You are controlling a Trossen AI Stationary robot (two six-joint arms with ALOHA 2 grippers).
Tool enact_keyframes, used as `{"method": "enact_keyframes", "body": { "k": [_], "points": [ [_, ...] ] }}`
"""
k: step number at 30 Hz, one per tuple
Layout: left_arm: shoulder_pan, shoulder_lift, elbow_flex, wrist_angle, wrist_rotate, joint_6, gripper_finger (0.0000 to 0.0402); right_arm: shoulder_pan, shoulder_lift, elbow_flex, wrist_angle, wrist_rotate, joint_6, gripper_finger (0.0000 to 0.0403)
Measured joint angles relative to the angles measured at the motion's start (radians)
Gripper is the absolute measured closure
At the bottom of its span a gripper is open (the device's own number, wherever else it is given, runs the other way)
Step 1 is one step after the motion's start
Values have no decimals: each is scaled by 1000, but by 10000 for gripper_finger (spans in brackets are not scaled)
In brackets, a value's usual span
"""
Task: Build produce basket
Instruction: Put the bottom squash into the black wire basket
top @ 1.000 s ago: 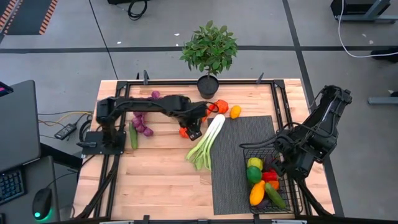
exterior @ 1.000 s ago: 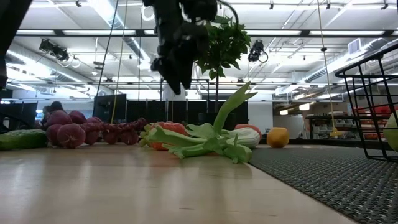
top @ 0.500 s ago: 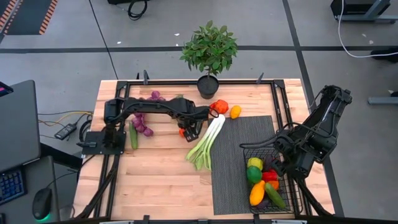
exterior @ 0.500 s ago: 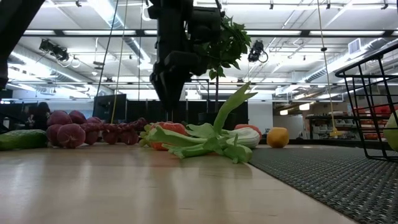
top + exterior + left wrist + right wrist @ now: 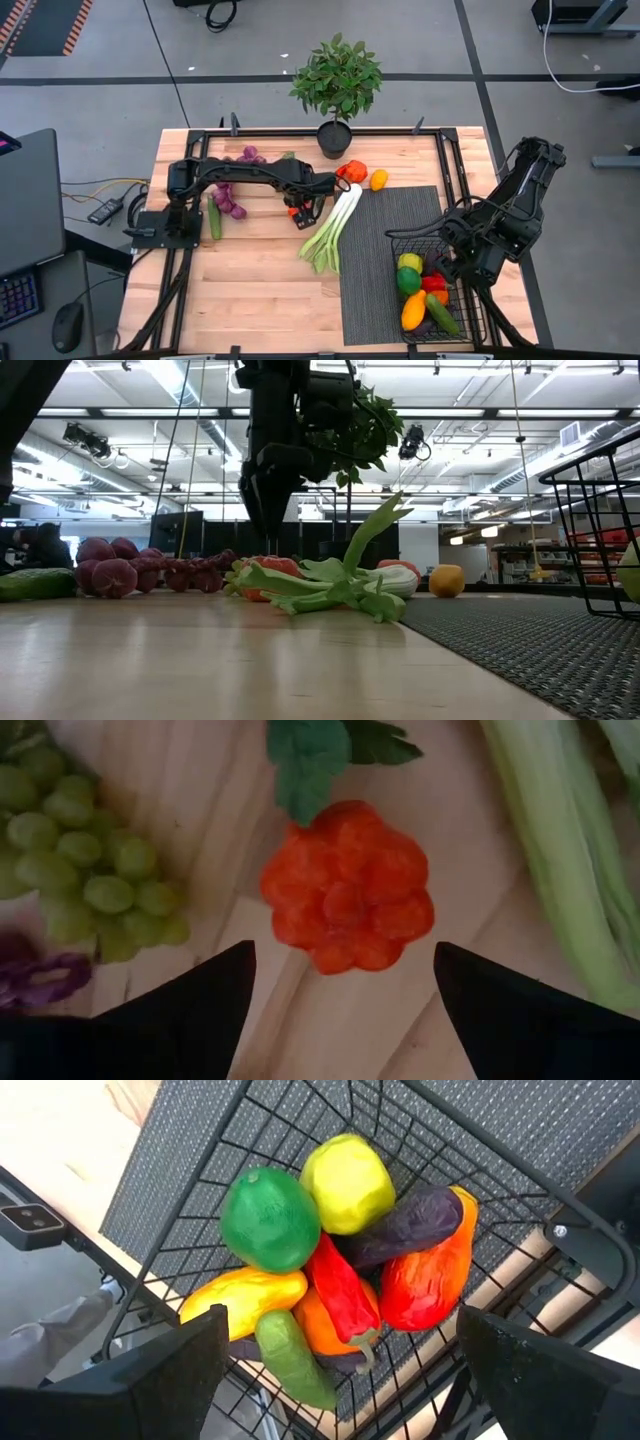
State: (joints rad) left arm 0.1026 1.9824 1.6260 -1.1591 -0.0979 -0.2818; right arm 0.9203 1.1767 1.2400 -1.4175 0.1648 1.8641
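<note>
Left gripper (image 5: 340,985) hangs released above the orange fruit (image 5: 348,885); it should drop straight, straddle it, and avoid the leek (image 5: 560,850) alongside.

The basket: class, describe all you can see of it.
The basket is black wire mesh, rectangular and upright-sided. It stands upright on the grey ribbed mat at the table's right front. Inside are piled a yellow lemon, green lime, red and orange peppers and a green cucumber. The right hand hovers open above it.
</note>
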Motion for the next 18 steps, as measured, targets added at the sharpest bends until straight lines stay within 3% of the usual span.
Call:
{"method": "enact_keyframes", "body": {
  "k": [10, 18],
  "points": [
    [1, 38, 0, 3, 0, 134, 86, 0, 0, 0, 27, 2, 18, 10],
    [11, 95, 5, 41, 43, 113, 86, 0, 1, 0, 46, 13, 23, 10]
  ]
}}
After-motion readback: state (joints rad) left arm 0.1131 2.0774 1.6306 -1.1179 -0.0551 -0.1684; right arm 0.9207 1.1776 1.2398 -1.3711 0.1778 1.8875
